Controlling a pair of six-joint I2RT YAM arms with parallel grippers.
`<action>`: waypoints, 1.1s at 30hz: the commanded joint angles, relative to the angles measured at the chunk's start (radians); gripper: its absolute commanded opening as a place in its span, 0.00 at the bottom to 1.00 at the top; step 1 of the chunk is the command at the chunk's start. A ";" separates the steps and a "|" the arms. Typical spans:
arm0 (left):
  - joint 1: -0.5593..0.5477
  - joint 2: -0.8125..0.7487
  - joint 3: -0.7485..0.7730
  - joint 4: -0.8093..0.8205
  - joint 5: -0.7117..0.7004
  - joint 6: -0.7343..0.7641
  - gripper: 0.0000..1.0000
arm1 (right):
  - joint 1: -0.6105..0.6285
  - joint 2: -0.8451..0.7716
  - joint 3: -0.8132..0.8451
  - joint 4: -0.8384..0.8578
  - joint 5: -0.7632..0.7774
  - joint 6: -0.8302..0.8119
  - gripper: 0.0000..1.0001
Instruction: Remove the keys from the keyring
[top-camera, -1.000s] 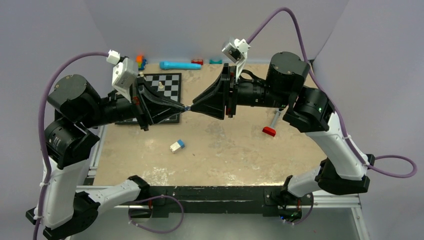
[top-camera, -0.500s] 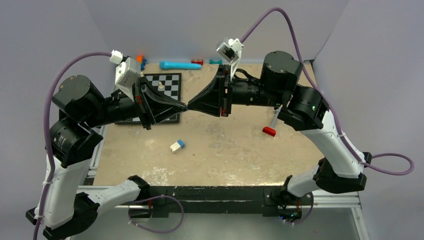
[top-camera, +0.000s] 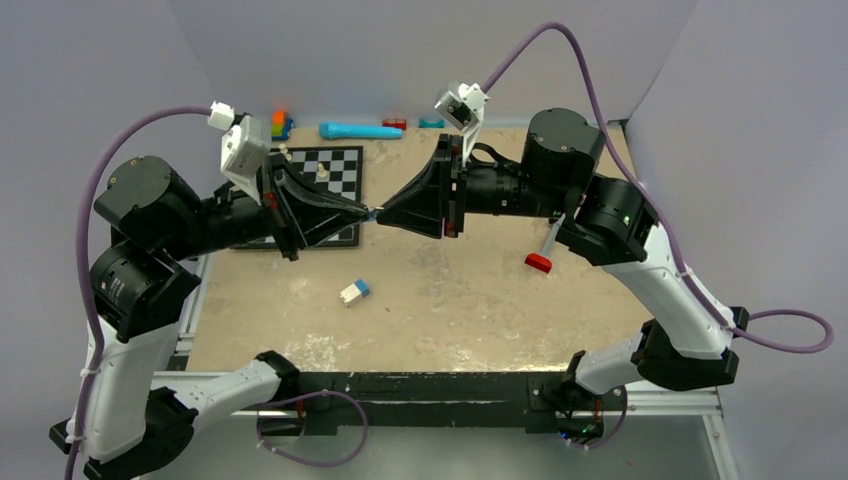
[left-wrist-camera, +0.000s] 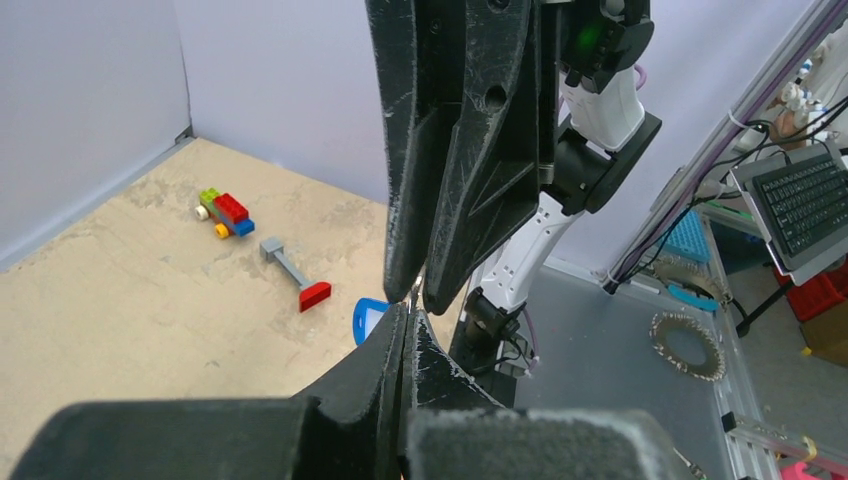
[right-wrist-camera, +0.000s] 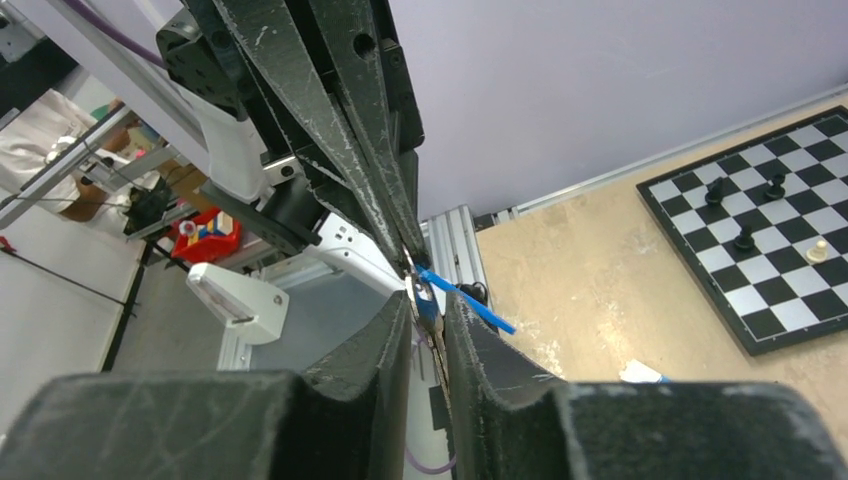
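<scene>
My two grippers meet tip to tip in mid-air above the table, by the chessboard's right edge. The left gripper (top-camera: 366, 212) (left-wrist-camera: 410, 308) is shut, with a thin glint of metal, the keyring (left-wrist-camera: 414, 293), at its tips. A blue plastic tag (left-wrist-camera: 368, 320) hangs beside them and shows edge-on as a blue strip (right-wrist-camera: 470, 306) in the right wrist view. The right gripper (top-camera: 380, 213) (right-wrist-camera: 429, 306) has its jaws a narrow gap apart, closing around the keys (right-wrist-camera: 425, 299): a small blue head and a pale silver blade. The ring itself is mostly hidden.
A chessboard (top-camera: 322, 180) with a few pieces lies at the back left. A white-and-blue block (top-camera: 354, 291) sits in the middle of the table. A grey tool with a red head (top-camera: 541, 258) lies on the right. A long blue object (top-camera: 360, 130) and coloured bricks (top-camera: 281, 122) line the back.
Both grippers have stayed tip to tip. The joined tips swayed slightly and came back, and both wrists have shifted a little to the left.
</scene>
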 joint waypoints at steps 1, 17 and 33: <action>-0.001 -0.007 0.001 0.063 -0.024 -0.026 0.00 | 0.002 -0.023 -0.006 0.035 -0.010 0.006 0.18; -0.001 -0.030 -0.061 0.158 -0.032 -0.089 0.00 | 0.002 -0.023 -0.019 0.079 -0.007 0.030 0.00; -0.002 -0.093 -0.191 0.329 -0.110 -0.197 0.00 | 0.001 -0.041 -0.067 0.154 -0.013 0.063 0.00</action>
